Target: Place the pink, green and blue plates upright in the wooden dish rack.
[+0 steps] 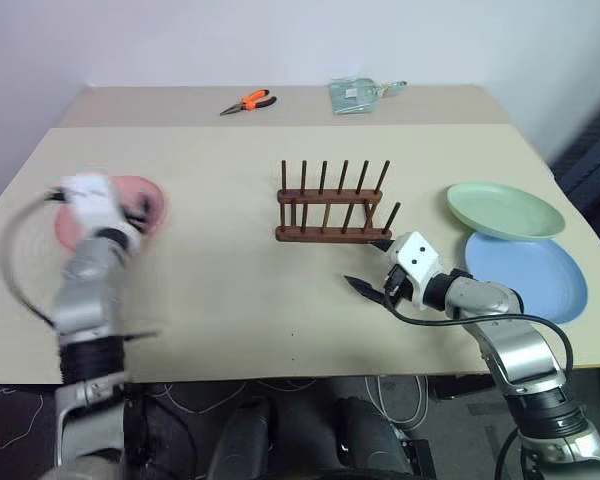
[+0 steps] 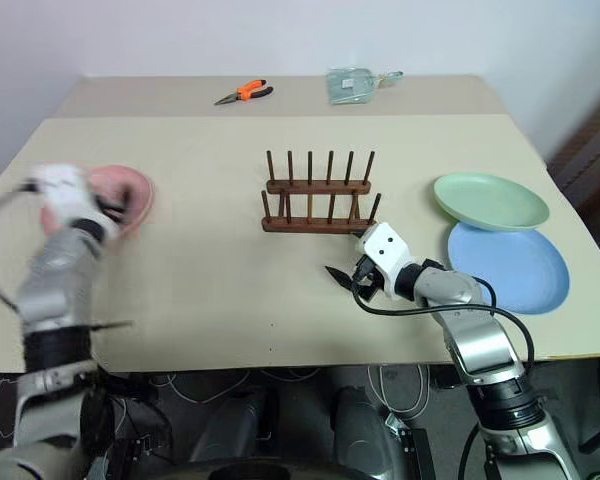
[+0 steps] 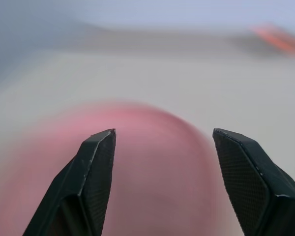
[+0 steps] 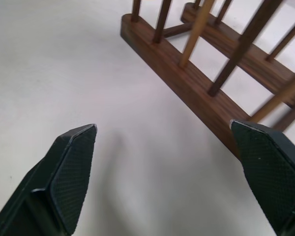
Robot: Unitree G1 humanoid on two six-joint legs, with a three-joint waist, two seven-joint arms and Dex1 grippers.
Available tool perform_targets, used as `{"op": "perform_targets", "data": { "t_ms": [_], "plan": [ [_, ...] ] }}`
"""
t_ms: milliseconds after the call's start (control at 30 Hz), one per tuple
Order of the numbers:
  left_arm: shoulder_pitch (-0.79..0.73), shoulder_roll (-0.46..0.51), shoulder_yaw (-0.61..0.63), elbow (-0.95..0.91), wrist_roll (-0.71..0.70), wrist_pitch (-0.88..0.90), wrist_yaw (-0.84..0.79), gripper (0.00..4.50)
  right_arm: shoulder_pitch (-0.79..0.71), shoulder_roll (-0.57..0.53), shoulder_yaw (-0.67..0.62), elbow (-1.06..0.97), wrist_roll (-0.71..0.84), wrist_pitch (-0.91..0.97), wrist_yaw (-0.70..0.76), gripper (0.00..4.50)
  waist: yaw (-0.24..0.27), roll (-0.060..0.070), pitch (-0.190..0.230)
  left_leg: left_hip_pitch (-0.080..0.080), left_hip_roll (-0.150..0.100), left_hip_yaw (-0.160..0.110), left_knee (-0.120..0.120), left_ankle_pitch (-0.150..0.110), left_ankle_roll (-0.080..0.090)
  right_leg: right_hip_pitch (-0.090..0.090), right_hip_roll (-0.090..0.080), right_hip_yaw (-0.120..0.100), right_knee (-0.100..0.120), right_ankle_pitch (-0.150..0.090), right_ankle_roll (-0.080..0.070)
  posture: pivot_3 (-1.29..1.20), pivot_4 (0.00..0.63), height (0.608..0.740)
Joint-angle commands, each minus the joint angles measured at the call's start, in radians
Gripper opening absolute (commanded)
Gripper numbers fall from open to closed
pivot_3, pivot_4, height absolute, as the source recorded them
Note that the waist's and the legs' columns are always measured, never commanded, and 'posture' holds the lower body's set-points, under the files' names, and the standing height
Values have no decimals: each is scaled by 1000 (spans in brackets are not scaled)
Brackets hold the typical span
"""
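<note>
Three plates lie flat on the desk (image 1: pixel 280 300), none in the rack (image 1: pixel 332 207). The pink plate (image 1: pixel 140 205) sits at the left side, the green plate (image 1: pixel 504 210) at the right, and the blue plate (image 1: pixel 530 275) just in front of the green one, its far edge tucked under the green rim. The rack stands empty near the middle of the desk, two rails with upright pegs.

The left arm reaches out to the left side, forearm rising from the desk's near edge, wrist blurred over the pink plate. In the left wrist view the left claw (image 3: pixel 162 162) is spread, both black fingers apart with the blurred pink plate between and beyond them; whether a finger touches the plate I cannot tell.

The right arm bends in from the right front corner, elbow out over the desk edge beside the blue plate, forearm angled toward the middle. The right claw (image 1: pixel 368 268) points left and slightly down, just in front of the rack's right end. Its fingers are spread wide and hold nothing; the right wrist view shows bare desk between them and the rack's near rail running close past one fingertip.

At the far edge lie orange-handled pliers (image 1: pixel 248 101) and a clear bag (image 1: pixel 358 94).
</note>
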Motion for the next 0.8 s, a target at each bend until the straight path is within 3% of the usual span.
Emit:
{"op": "perform_targets", "data": {
  "t_ms": [33,200,333,433,600,800],
  "plan": [
    [-19,-47,135,-10,-76,84,145,3349,-24,6,12,-4,-4,-26,7,4500,2,0,0,0,0,0,0,0,0,0,0,0,0,0,0,0,150,738],
    [-50,-112,307,-24,-272,261,233,3349,-40,10,19,19,-5,-43,11,4500,4,-3,0,-1,0,-1,1,0,0,0,0,-1,0,0,0,0,150,738],
    [-52,-117,331,-1,-373,349,222,3349,-46,17,22,27,-8,-57,7,4500,-1,-3,0,-1,0,-1,1,-1,0,0,1,-1,0,0,0,0,150,738],
    [-66,-119,344,39,-418,356,226,2577,-45,22,21,25,-14,-62,-1,4500,0,-3,0,0,0,-1,1,0,-1,0,1,-1,1,0,0,0,150,738],
    [-91,-121,354,72,-454,329,263,44,-35,19,-9,15,-6,-53,-16,4500,0,-3,0,0,0,-1,1,0,-1,0,1,-1,1,0,0,0,150,738],
    [-121,-114,177,-41,-447,213,111,44,-89,-10,-39,-54,-10,-37,-19,4500,2,-4,0,-1,0,0,1,0,-1,0,1,-1,0,0,0,0,150,738]
  ]
}}
